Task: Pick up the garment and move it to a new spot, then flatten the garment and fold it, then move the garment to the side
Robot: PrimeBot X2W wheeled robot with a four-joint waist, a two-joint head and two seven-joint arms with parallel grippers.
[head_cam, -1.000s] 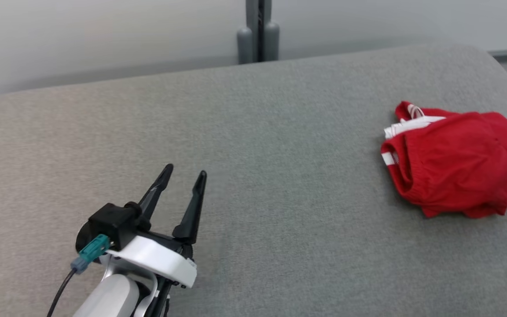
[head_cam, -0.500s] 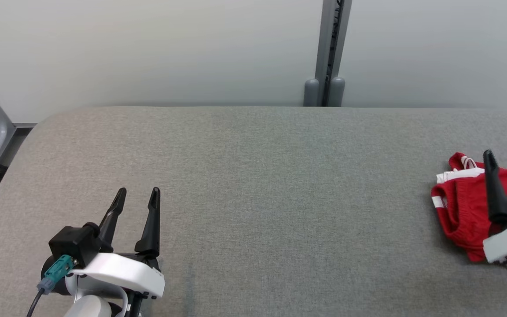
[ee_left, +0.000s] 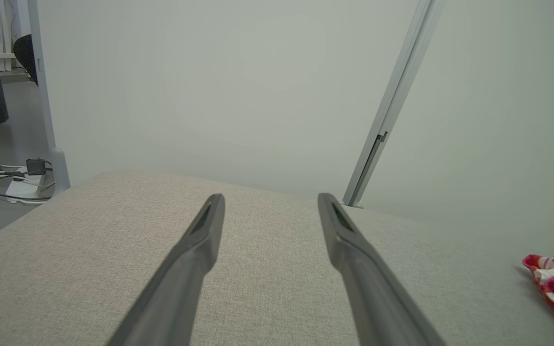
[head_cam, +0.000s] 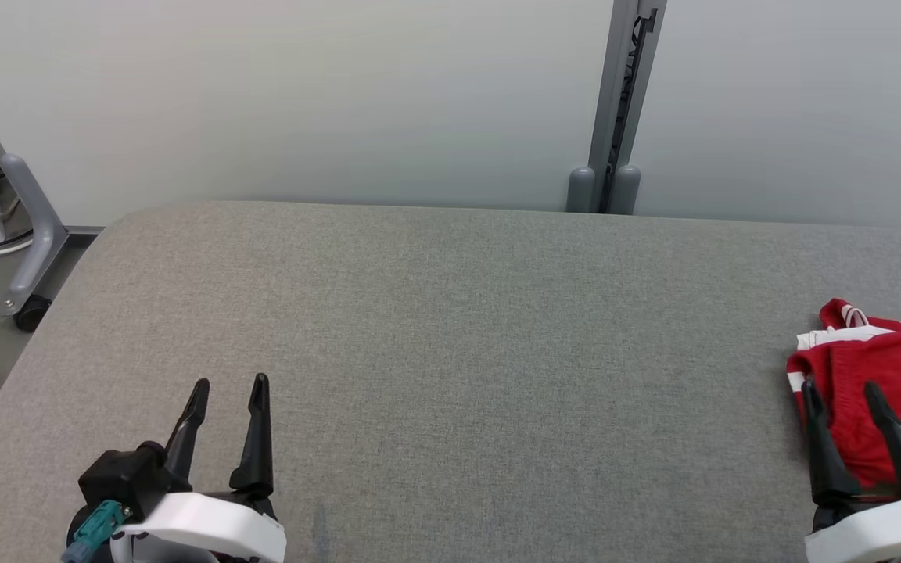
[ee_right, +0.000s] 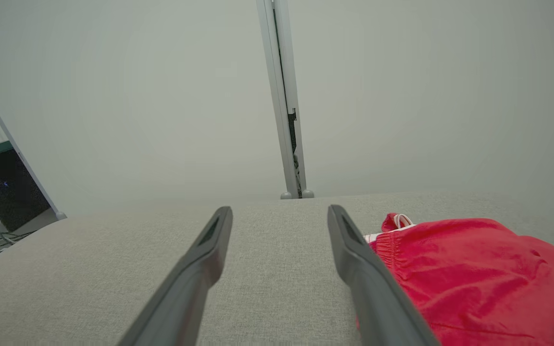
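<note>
Left fingers: The two long, dark, tapering left fingers (head_cam: pixel 256 438) stand wide apart with nothing between them, pointing away from the robot well above the near left of the worktop.
Right fingers: The matching right fingers (head_cam: pixel 824 453) are spread just as wide at the near right. In the right wrist view bare cloth lies between them, and one finger runs along the garment's edge; whether it touches cannot be told.
Wrists: A glossy white shell (head_cam: pixel 200 524) caps the left wrist, beside a black block with a teal plug (head_cam: pixel 98 524).
Garment: The crumpled red shorts with white stripes and a white drawstring (head_cam: pixel 896 375) lie in a soft heap at the far right, well apart from the left fingers.
Worktop: The grey, woven-fabric padded worktop (head_cam: pixel 450 328) has a rounded corner and a flat, smooth top.
Backdrop: A pale matte wall panel (head_cam: pixel 302 102) is split by an upright grey metal post (head_cam: pixel 622 102); a grey castor leg (head_cam: pixel 28 234) stands at the left.
</note>
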